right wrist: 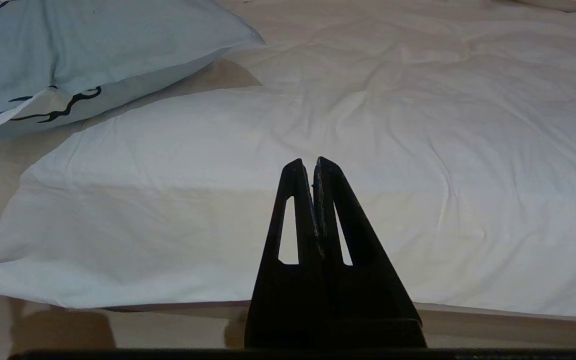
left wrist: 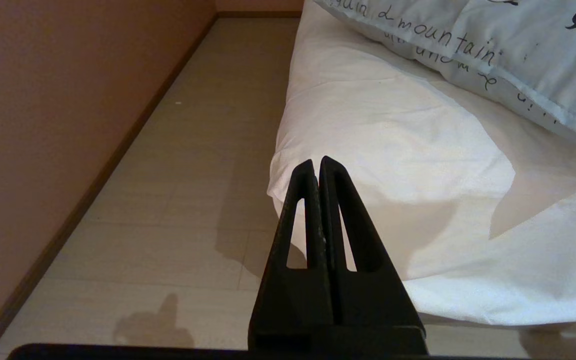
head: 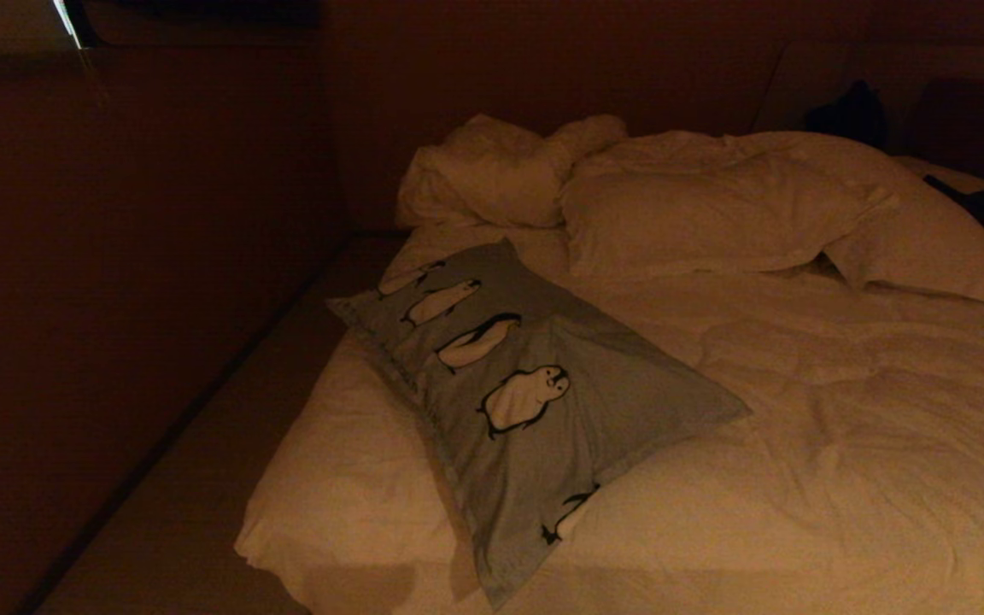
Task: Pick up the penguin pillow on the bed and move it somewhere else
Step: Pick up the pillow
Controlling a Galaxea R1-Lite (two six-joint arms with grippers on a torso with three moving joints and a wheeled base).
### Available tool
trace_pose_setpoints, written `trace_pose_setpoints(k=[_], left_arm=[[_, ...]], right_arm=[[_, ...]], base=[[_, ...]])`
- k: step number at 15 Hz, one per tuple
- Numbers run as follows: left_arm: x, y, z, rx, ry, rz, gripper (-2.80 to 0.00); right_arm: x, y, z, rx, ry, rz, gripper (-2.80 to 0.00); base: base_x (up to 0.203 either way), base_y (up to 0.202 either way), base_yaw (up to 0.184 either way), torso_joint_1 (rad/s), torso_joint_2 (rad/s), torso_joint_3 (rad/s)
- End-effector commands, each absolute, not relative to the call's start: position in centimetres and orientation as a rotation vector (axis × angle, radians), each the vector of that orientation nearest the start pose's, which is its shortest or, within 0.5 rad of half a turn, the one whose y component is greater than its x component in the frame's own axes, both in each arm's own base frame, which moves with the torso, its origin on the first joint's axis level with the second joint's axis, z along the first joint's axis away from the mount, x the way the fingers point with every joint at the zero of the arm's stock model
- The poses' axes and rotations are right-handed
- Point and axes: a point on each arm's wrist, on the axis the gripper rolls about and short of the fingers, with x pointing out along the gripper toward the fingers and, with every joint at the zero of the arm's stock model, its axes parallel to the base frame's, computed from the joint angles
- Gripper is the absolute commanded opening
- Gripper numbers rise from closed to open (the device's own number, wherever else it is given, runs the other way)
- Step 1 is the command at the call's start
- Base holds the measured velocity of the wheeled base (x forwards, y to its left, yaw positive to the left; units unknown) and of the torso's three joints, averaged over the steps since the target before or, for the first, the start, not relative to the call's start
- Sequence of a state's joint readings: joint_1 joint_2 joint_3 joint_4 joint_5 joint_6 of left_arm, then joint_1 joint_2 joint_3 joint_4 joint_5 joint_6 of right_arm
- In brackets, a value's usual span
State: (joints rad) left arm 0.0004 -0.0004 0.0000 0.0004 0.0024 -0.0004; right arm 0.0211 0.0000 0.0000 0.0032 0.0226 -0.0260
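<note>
One bed (head: 842,444), white duvet wrinkled, dim light. Two plain white pillows (head: 697,213) rumpled at its far end. One penguin pillow (head: 535,401), flat on the duvet at the bed's left side; long axis diagonal, from the far left toward the near edge, near corner hanging just over it. Five penguins in a row along that axis. Left gripper (left wrist: 316,162): jaws pressed together, empty, short of the bed's near-left corner, pillow beyond them and apart. Right gripper (right wrist: 308,162): jaws pressed together, empty, before the bed's near edge, pillow beyond and off toward the left gripper.
</note>
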Motion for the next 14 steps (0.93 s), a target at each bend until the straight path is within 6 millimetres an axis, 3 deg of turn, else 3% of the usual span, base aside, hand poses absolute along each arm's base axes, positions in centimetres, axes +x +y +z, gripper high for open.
trace_pose_setpoints(k=[1,7,11,14], left_arm=[[-2.3,0.0,7.5,0.000,-0.001,0.005,-2.80],[-2.3,0.0,7.5,-0.001,0.000,0.004,-2.80],[-2.3,0.0,7.5,0.000,0.001,0.003,-2.80],[-2.3,0.0,7.5,-0.001,0.001,0.004,-2.80]], right_arm=[[-2.3,0.0,7.5,-0.028,0.004,0.045,-2.80],[-2.4,0.0,7.9,-0.065,-0.012,0.051,-2.80],[-4.4,0.3,13.2,-0.074,-0.163,0.197,-2.80],[-3.1,0.4,16.4,-0.068,-0.076,0.243,-2.80]], base=[[0.000,0.000,0.000,0.000,0.00,0.000],[0.000,0.000,0.000,0.000,0.00,0.000],[0.000,0.000,0.000,0.000,0.00,0.000],[0.000,0.000,0.000,0.000,0.00,0.000]])
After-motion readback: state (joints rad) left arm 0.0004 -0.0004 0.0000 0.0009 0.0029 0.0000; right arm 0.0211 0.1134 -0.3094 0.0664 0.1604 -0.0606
